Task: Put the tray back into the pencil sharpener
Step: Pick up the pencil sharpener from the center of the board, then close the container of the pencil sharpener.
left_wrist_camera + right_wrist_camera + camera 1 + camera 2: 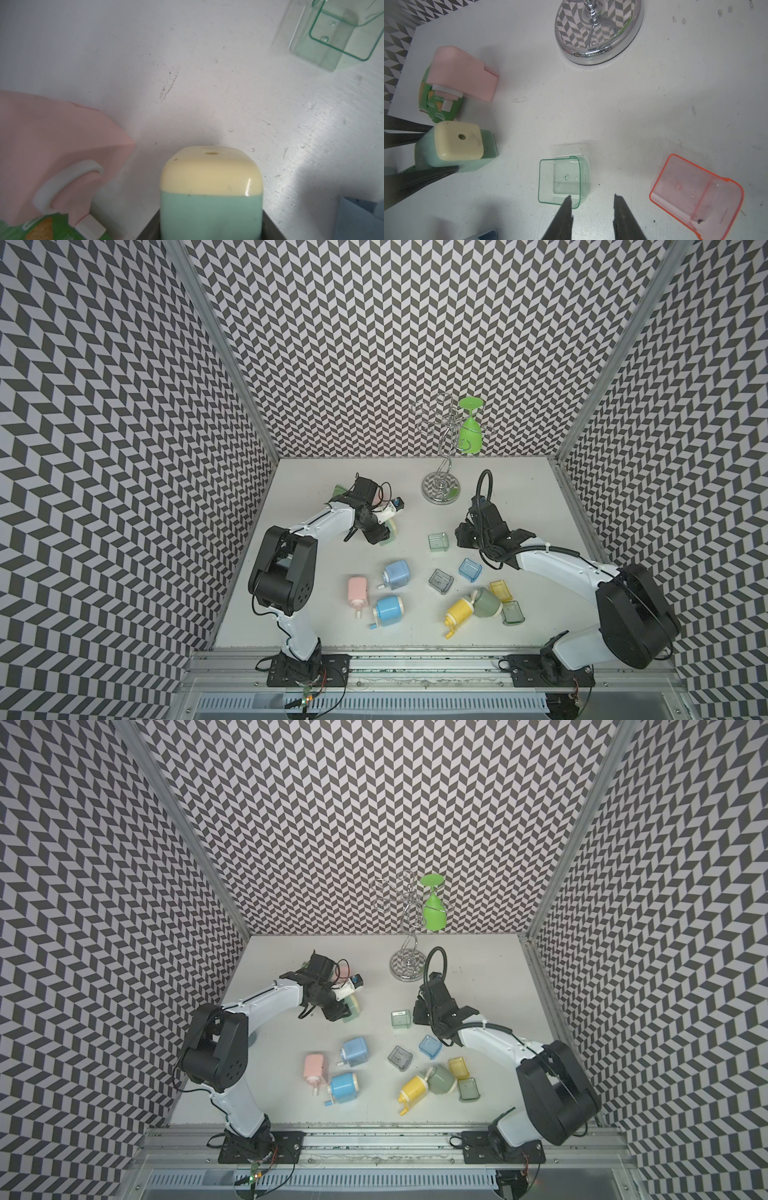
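Note:
The pencil sharpener [391,530], mint green with a cream top, stands on the white table at the back left. My left gripper [379,536] is shut on its body; in the left wrist view the sharpener [211,187] fills the space between the dark jaws. The clear green tray [438,542] lies on the table to its right, empty, open side up. My right gripper [592,196] hovers open just by the tray [563,180]. One fingertip overlaps the tray's near corner, and nothing is between the fingers.
A chrome glass rack [441,489] with a green glass [470,431] stands at the back. A pink sharpener [465,72] lies on a green packet [438,106]. An orange tray [695,193] lies beside the right gripper. Several more sharpeners [397,572] and trays [470,569] lie towards the front.

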Controlling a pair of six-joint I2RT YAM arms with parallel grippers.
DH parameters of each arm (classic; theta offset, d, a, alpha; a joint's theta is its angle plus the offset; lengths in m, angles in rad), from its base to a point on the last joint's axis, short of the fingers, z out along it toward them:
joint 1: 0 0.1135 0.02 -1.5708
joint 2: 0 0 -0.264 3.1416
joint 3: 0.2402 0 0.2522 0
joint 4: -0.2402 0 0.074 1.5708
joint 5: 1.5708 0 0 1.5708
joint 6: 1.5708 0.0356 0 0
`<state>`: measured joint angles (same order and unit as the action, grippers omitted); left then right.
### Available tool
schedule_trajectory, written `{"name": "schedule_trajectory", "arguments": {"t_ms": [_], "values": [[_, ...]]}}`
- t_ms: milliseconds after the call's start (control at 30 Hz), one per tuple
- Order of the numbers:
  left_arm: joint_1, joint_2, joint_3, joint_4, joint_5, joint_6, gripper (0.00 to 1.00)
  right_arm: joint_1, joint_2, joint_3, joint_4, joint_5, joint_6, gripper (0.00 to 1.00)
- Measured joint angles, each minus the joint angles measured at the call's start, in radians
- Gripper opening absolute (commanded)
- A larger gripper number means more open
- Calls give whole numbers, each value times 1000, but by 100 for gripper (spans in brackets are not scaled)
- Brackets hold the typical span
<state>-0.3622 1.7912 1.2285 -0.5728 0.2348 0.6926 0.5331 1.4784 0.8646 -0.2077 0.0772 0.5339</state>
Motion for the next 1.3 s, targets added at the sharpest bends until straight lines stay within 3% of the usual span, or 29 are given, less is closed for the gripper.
{"name": "schedule_trajectory", "arguments": {"t_ms": [333, 533, 833, 1300], "values": [[-73, -81, -26, 0, 93, 192, 44, -8, 1, 0, 14, -60, -2, 34], [-129, -62, 20, -31, 147, 282, 44, -12, 28, 0, 35, -99, -1, 34], [-201, 35, 56, -32, 140, 269, 45, -13, 106, 0, 58, -159, 2, 35], [-208, 98, 111, -21, 114, 203, 46, -15, 193, 14, 100, -221, 1, 33]]}}
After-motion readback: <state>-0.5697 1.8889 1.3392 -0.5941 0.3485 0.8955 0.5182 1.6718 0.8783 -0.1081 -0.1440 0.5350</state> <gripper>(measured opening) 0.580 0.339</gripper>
